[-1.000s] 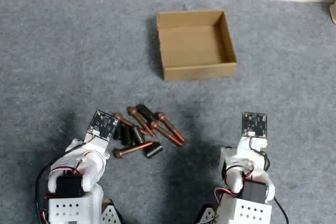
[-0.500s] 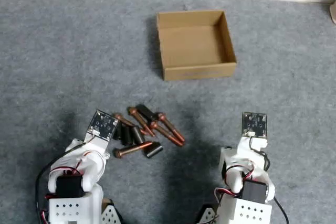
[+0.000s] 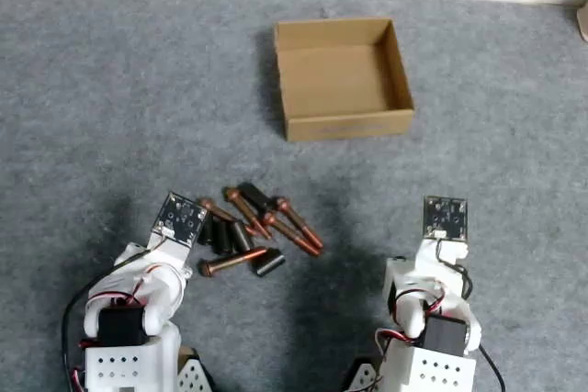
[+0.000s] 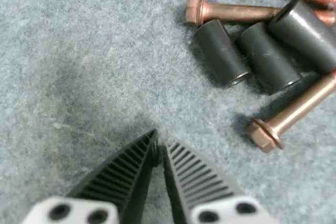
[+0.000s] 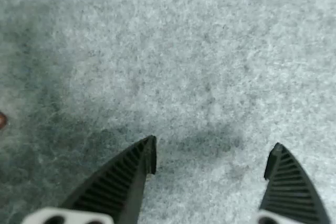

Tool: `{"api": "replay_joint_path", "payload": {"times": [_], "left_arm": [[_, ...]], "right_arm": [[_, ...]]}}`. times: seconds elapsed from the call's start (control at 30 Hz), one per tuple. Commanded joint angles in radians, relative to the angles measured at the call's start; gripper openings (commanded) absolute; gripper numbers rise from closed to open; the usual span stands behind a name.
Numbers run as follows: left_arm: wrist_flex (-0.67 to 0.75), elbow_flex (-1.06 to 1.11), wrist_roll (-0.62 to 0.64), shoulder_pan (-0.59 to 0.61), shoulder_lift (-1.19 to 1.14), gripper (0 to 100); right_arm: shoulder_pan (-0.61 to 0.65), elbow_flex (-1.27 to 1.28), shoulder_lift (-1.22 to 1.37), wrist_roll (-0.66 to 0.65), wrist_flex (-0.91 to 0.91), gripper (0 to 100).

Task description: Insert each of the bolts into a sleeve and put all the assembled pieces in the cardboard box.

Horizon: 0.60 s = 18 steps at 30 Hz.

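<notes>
1. Toward the far side of the grey, felt-covered bench point(image 3: 110, 89), the box point(image 3: 349, 124) stands with its open side up.
2. Nearer the arms, well apart from the box, copper bolts point(image 3: 299, 224) and dark sleeves point(image 3: 241, 236) lie on their sides in one loose heap, touching and crossing each other. Every bolt whose shaft can be followed lies outside a sleeve.
3. The heap sits closer to the left arm point(image 3: 138, 309) than to the right arm point(image 3: 432, 319). In the high view the left arm's wrist board overlaps the heap's edge.
4. In the left wrist view, three sleeves point(image 4: 220, 53) lie side by side and touch. One bolt point(image 4: 231, 11) lies along their far ends. Another bolt point(image 4: 294, 114) has its flanged head turned toward the gripper, and its shaft runs past the sleeves.
5. The left gripper point(image 4: 157, 148) is closed, its ribbed fingers pressed together on nothing. The tips are over bare felt just beside the heap.
6. The right gripper point(image 5: 212, 156) has its jaws wide apart with nothing between them. It is over bare felt, apart from the heap.
</notes>
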<state>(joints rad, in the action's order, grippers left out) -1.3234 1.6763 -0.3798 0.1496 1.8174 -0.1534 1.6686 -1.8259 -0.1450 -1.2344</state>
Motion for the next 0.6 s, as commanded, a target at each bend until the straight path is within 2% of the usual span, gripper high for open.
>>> {"api": "replay_joint_path", "payload": {"times": [0.0,0.2,0.37,0.47,0.5,0.57], "left_arm": [[-0.005,0.019,-0.002,0.002,-0.002,1],[-0.005,0.019,0.002,-0.008,-0.002,1],[-0.009,0.019,-0.003,-0.182,-0.001,1],[-0.002,-0.012,-0.035,-0.076,0.002,1],[-0.002,-0.047,-0.064,-0.007,0.002,1],[0.041,-0.182,-0.074,0.036,0.002,1]], "right_arm": [[-0.008,0.124,-0.004,0.005,-0.008,31.0],[-0.008,0.124,-0.004,0.005,-0.008,31.0],[0.045,0.125,-0.007,0.011,-0.008,31.0],[0.071,0.127,-0.007,0.009,-0.010,31.0],[0.071,0.127,-0.007,0.008,-0.010,31.0],[0.068,0.122,-0.007,0.006,-0.010,31.0]]}}
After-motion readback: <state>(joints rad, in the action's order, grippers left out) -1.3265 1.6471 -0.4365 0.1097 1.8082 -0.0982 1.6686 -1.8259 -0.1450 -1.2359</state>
